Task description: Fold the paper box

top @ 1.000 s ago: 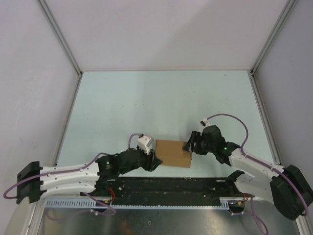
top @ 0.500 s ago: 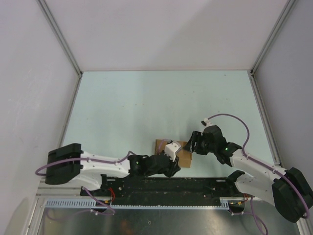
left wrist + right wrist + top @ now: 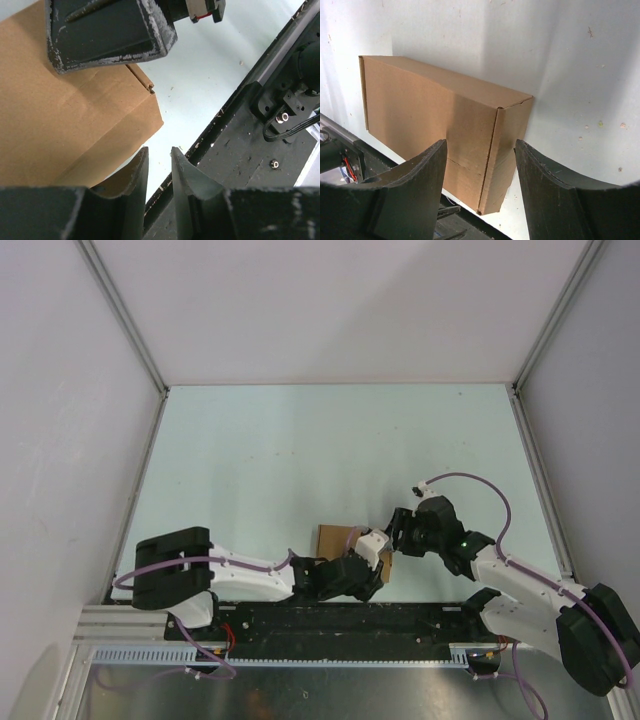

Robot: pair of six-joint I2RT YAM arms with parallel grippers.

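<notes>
One table (image 3: 300, 440), pale green. One brown paper box (image 3: 430, 110), standing at the table's near edge between two grippers. Right gripper (image 3: 480, 145): spread wide, straddling the box's end corner; contact unclear. Left gripper (image 3: 159, 152): fingers narrowly apart, holding nothing, beside the box's near corner.

Lower frame, we see the left arm (image 3: 240, 575) and right arm (image 3: 520, 585): white shells, black joints, looping purple cables (image 3: 470, 478), a green light (image 3: 460, 537) on the right wrist. Close up, a black finger of the right gripper shows edges scuffed grey.
</notes>
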